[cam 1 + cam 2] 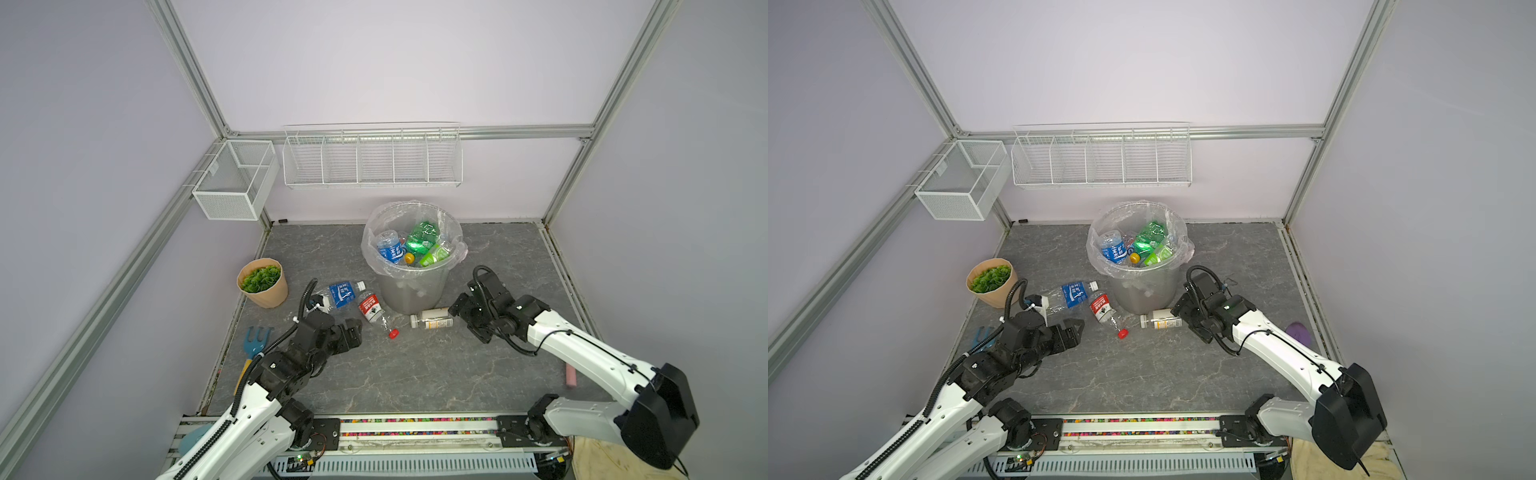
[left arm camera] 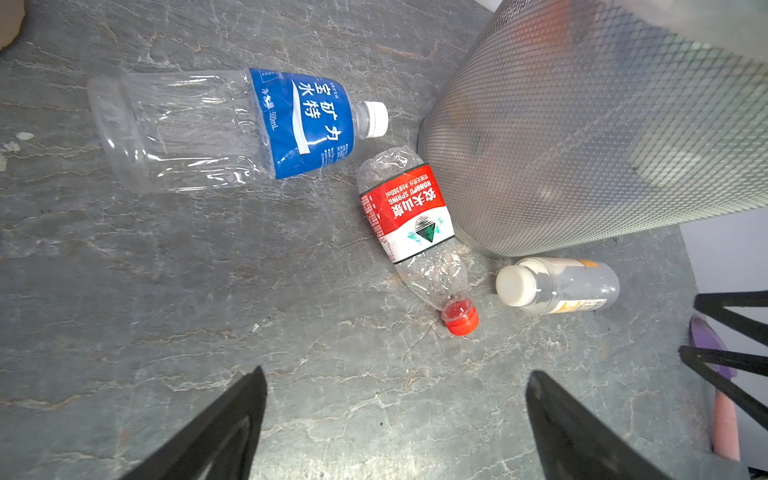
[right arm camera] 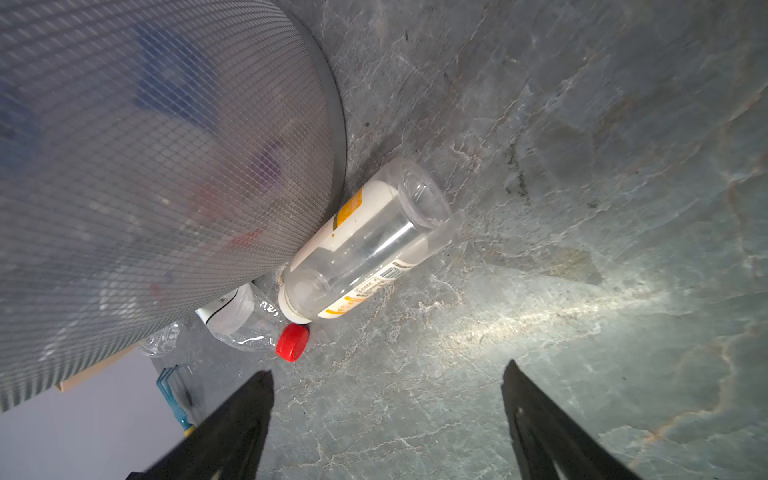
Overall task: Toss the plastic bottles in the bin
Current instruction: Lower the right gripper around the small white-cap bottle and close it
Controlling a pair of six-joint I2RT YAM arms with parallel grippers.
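Note:
The grey bin (image 1: 409, 291) (image 1: 1142, 293), lined with a clear bag, holds several plastic bottles. Three more lie on the floor beside it: a blue-label one (image 1: 343, 294) (image 2: 232, 129), a red-label one with a red cap (image 1: 372, 309) (image 2: 409, 216), and a white-capped one (image 1: 432, 319) (image 3: 365, 245) against the bin's base. My left gripper (image 1: 351, 330) (image 2: 397, 372) is open and empty, just short of the red-label bottle. My right gripper (image 1: 467, 320) (image 3: 387, 369) is open and empty, facing the white-capped bottle's bottom end.
A tan pot of green leaves (image 1: 262, 282) and a blue hand rake (image 1: 255, 338) are on the left. White wire baskets (image 1: 235, 178) (image 1: 372, 156) hang on the walls. A purple hand trowel with a pink handle lies by the right wall.

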